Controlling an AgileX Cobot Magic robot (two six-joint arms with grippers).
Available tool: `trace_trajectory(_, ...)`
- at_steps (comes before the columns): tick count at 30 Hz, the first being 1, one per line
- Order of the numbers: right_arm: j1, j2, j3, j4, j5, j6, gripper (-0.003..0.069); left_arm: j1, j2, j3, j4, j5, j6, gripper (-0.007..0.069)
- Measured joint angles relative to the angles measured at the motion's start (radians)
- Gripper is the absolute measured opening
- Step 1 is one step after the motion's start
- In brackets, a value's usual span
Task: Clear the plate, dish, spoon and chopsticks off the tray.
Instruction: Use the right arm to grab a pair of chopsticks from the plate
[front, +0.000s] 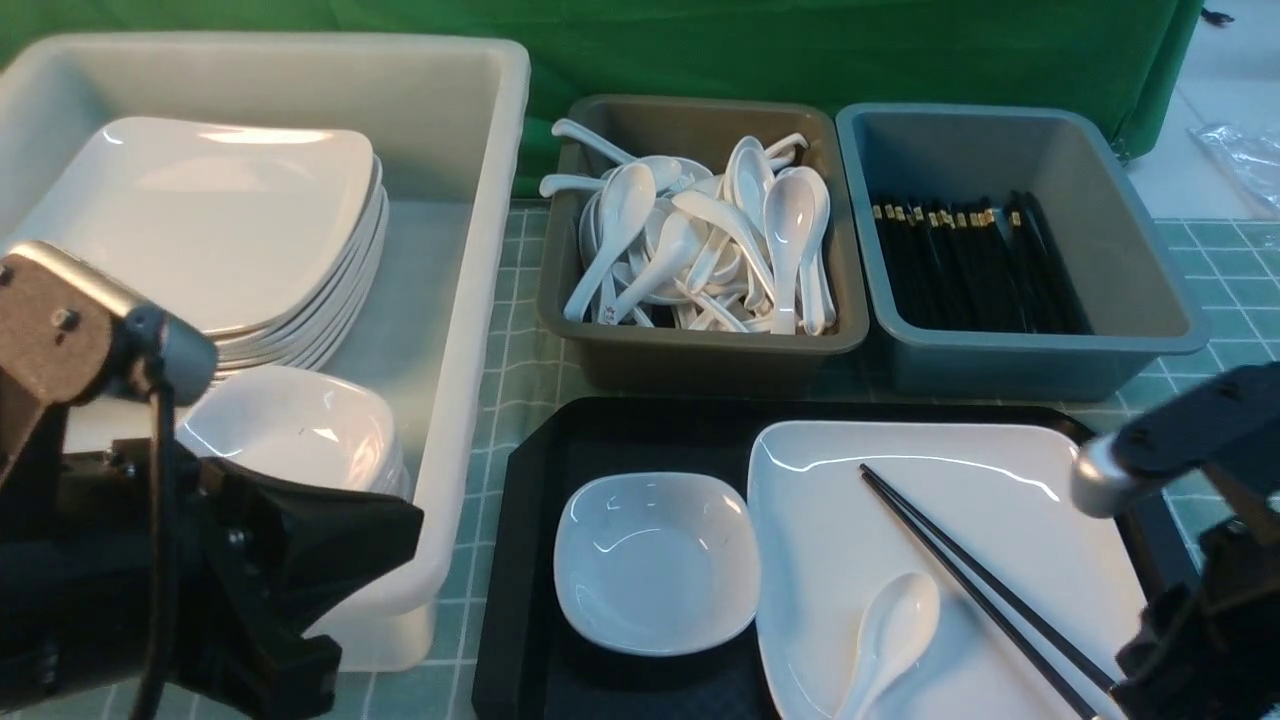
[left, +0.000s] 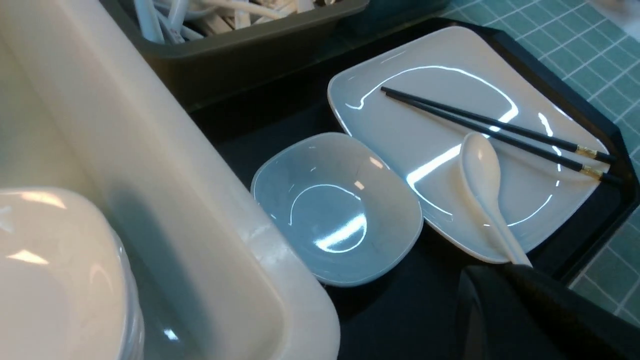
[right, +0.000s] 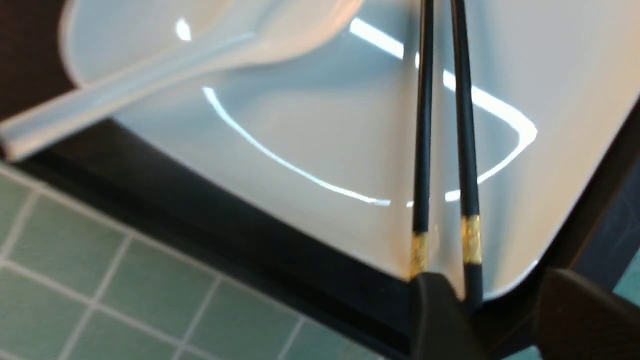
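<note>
Caller: And the right gripper (right: 500, 307) is hovering at the gold-banded ends of the black chopsticks (front: 985, 580), its fingers spreading apart!

Analyst: Spreading, yes, and gripping nothing. One finger is overlapping a chopstick's end in the right wrist view; whether it is touching, nobody can tell.

Caller: Those chopsticks are lying side by side across the large white plate (front: 830, 520), their thick ends reaching past its rim!

Analyst: The white soup spoon (front: 900, 625) is sharing that plate, resting to the left of the chopsticks, its handle poking out over the edge.

Caller: And the small white dish (front: 655, 565)?

Analyst: Sitting empty on the black tray (front: 575, 430), just left of the plate, the two rims meeting.

Caller: Over on the left, the left gripper (left: 492, 272) is hanging clenched, holding nothing!

Analyst: Behind the tray, the brown bin (front: 700, 360) is brimming with white spoons (front: 790, 230), while the blue-grey bin (front: 1040, 360) beside it is holding black chopsticks with gold bands. At the left, the white tub (front: 470, 330) is carrying stacked plates (front: 210, 220) and bowls (front: 290, 425).
</note>
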Motion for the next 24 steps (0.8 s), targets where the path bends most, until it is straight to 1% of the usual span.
trace_trajectory(2,0.001,0.079,-0.025,-0.008,0.002,-0.018,0.0408,0.000,-0.023,0.000,0.000,0.003,0.007,0.0017)
trace_trajectory(5,0.001,0.174,-0.052,-0.010,-0.005,-0.048,0.0490,0.000,-0.057,0.000,0.000,0.010,0.013,0.0017)
trace_trajectory(8,-0.017,0.258,-0.061,-0.009,-0.053,-0.065,0.0531,0.000,-0.090,0.000,0.000,0.018,0.023,0.0017)
trace_trajectory(10,-0.041,0.297,-0.061,-0.002,-0.083,-0.077,0.0539,0.000,-0.106,0.000,0.000,0.020,0.030,0.0017)
trace_trajectory(12,-0.082,0.342,-0.062,0.030,-0.106,-0.100,0.0542,0.000,-0.118,0.000,0.000,0.024,0.031,0.0017)
trace_trajectory(15,-0.126,0.387,-0.062,0.110,-0.122,-0.172,0.0542,0.000,-0.122,0.000,0.000,0.026,0.032,0.0017)
trace_trajectory(19,-0.148,0.423,-0.062,0.166,-0.133,-0.229,0.0537,0.000,-0.122,0.000,0.000,0.026,0.033,0.0017)
trace_trajectory(21,-0.149,0.435,-0.062,0.174,-0.134,-0.250,0.0508,0.000,-0.122,0.000,0.000,0.026,0.033,0.0017)
trace_trajectory(23,-0.149,0.440,-0.062,0.178,-0.136,-0.274,0.0440,0.000,-0.122,0.000,0.000,0.026,0.033,0.0017)
trace_trajectory(24,-0.149,0.442,-0.062,0.180,-0.137,-0.285,0.0395,0.000,-0.122,0.000,0.000,0.026,0.033,0.0017)
